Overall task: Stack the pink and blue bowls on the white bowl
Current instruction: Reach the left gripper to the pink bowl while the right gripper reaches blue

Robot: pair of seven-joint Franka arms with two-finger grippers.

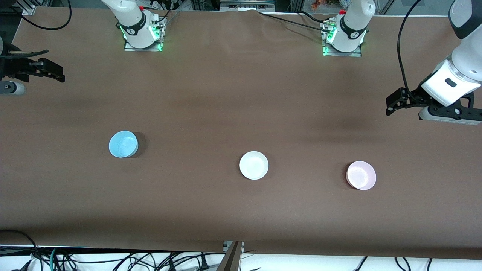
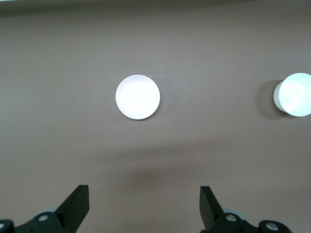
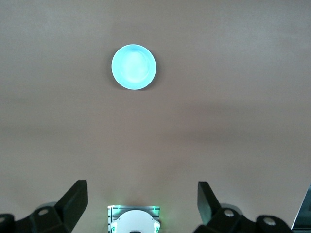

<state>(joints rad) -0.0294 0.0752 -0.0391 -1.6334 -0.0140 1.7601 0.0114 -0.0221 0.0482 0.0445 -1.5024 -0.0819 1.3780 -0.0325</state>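
The right gripper (image 1: 56, 73) hangs wide open and empty over the table's edge, well apart from the blue bowl (image 1: 123, 144); pinching its thin rim off-centre could tip it. The white bowl (image 1: 253, 165) sits mid-table, with the pink bowl (image 1: 361, 175) toward the left arm's end. The left gripper (image 1: 393, 103), equally spread and empty, could skid that shallow bowl instead of lifting it.

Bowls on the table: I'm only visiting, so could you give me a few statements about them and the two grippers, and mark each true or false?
1. The white bowl sits between the blue bowl and the pink bowl. True.
2. The pink bowl is already stacked in the white bowl. False: all three bowls stand apart on the table.
3. The left gripper is shut on the pink bowl. False: it is open and empty, in the air at the left arm's end of the table.
4. The right gripper is open and holds nothing. True.
5. The blue bowl lies toward the left arm's end. False: it lies toward the right arm's end.
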